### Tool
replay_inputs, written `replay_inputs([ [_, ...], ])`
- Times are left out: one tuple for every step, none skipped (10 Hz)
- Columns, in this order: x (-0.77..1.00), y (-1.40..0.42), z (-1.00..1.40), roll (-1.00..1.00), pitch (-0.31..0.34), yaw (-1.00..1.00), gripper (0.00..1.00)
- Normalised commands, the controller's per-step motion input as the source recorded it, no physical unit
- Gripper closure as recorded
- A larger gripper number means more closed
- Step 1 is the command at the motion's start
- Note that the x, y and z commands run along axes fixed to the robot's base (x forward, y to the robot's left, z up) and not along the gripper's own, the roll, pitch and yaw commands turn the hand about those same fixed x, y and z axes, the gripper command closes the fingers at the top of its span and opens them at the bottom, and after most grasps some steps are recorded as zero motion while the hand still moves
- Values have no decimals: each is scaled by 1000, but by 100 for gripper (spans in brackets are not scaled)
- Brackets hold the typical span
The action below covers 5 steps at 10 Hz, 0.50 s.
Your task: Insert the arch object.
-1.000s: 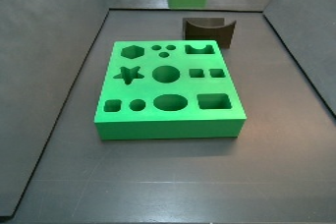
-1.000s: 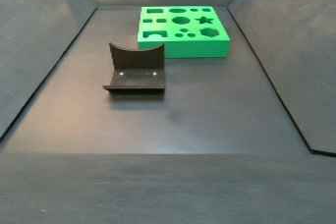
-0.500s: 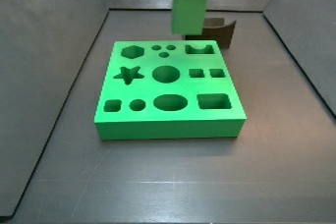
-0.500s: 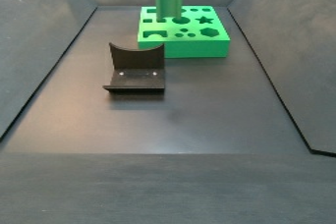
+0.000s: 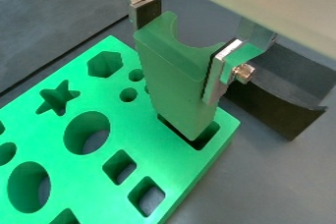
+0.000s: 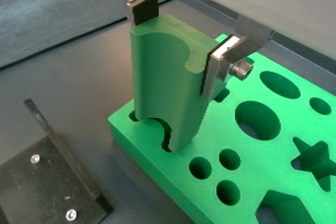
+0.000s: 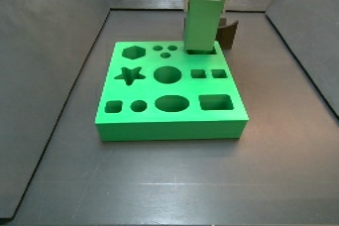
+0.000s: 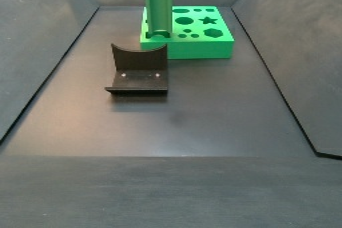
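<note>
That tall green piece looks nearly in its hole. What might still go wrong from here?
The arch piece has its lower end just over the arch-shaped slot of the green board; if slightly off, it may jam instead of sliding down. The hand grips only its top, so pushing might tilt the piece. The slot sits at the board's corner, beside the fixture, leaving little room.

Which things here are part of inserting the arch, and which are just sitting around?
Part of the job:
- arch piece, upright, its lower end at the corner cutout
- gripper, shut on the arch piece above the board
- green board with shaped cutouts

Just sitting around:
- fixture, on the floor beside the board
- star cutout and the other unused holes
</note>
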Motion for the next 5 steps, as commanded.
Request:
replay_inputs([
  [-66, 40, -354, -97, 0, 186, 100],
  [337, 0, -566, -234, 44, 9, 100],
  [397, 0, -509, -217, 69, 0, 100],
  [394, 0, -571, -224, 84, 0, 100],
  [251, 0, -700, -194, 41, -31, 100],
])
